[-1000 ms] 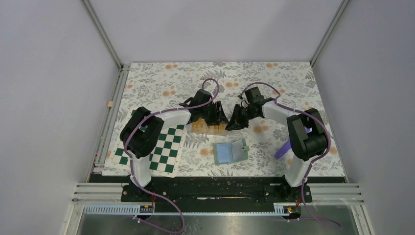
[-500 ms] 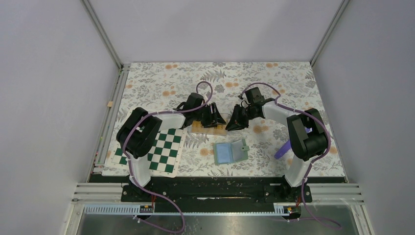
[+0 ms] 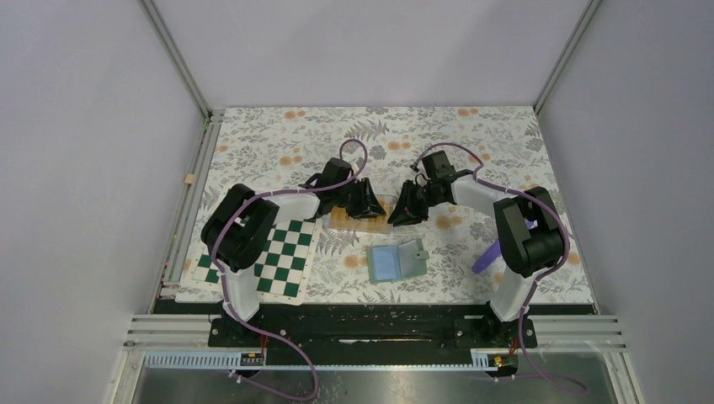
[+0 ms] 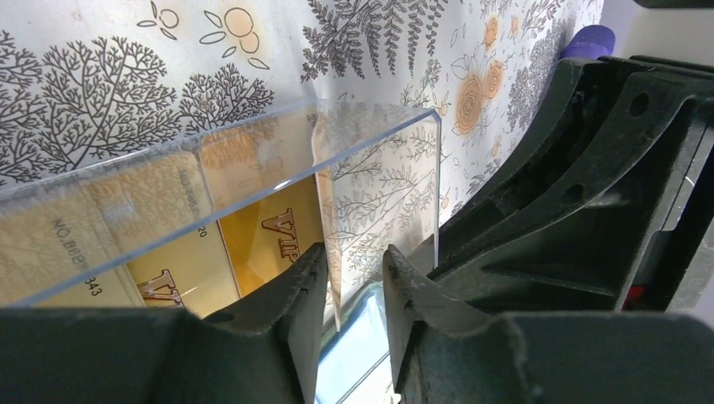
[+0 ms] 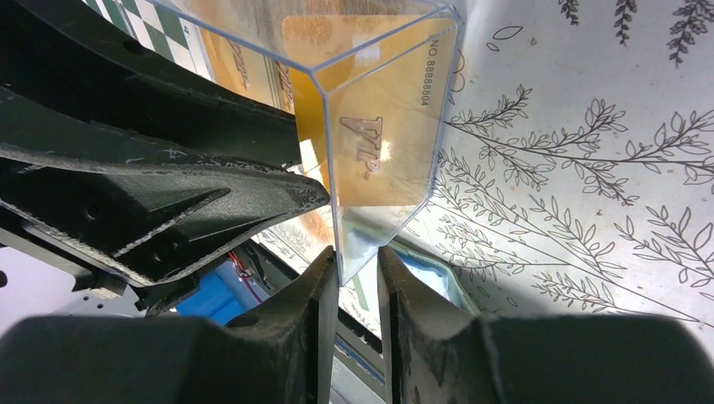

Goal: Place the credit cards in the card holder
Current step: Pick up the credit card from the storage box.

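Note:
A clear plastic box (image 3: 358,220) lies mid-table with orange-yellow credit cards (image 4: 269,240) inside it. The card holder (image 3: 396,261), pale blue-green, lies open just in front of the box. My left gripper (image 4: 354,252) straddles the edge of one clear end wall with its jaws narrowly open; a gap shows beside the wall. My right gripper (image 5: 355,257) straddles the box's corner (image 5: 379,84) from the other side. Its jaws are narrowly open too, the wall lying against one finger. A card (image 5: 379,143) shows through that wall. In the top view the two grippers (image 3: 370,202) (image 3: 402,209) nearly meet over the box.
A green-and-white chequered board (image 3: 282,257) lies front left under my left arm. A purple object (image 3: 484,257) sits by my right arm's base. The floral mat (image 3: 471,143) covers the table. Metal rails run along the left and near edges.
My left wrist has shifted slightly left and stayed level at the box's end. The right arm has barely moved. The box and card holder stay put.

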Action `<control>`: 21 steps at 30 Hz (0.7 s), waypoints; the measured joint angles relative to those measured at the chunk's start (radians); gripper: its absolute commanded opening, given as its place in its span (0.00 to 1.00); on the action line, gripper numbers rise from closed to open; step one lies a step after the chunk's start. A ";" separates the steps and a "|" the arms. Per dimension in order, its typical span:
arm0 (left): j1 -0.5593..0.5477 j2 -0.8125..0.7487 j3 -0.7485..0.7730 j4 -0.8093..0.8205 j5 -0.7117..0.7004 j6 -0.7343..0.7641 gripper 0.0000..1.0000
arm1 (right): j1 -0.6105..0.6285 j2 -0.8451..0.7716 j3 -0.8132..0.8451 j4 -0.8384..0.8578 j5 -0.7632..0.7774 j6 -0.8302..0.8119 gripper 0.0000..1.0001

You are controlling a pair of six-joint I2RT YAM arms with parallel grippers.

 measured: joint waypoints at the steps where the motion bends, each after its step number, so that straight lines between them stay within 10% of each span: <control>1: 0.000 0.002 0.010 -0.016 0.000 0.005 0.22 | 0.000 0.000 0.000 0.000 0.000 0.000 0.29; 4: 0.000 0.019 0.047 -0.055 -0.004 0.016 0.00 | 0.000 0.000 0.000 0.000 0.000 0.000 0.31; 21: -0.011 -0.106 0.148 -0.312 -0.108 0.111 0.00 | 0.000 -0.279 0.019 -0.140 0.125 -0.032 0.71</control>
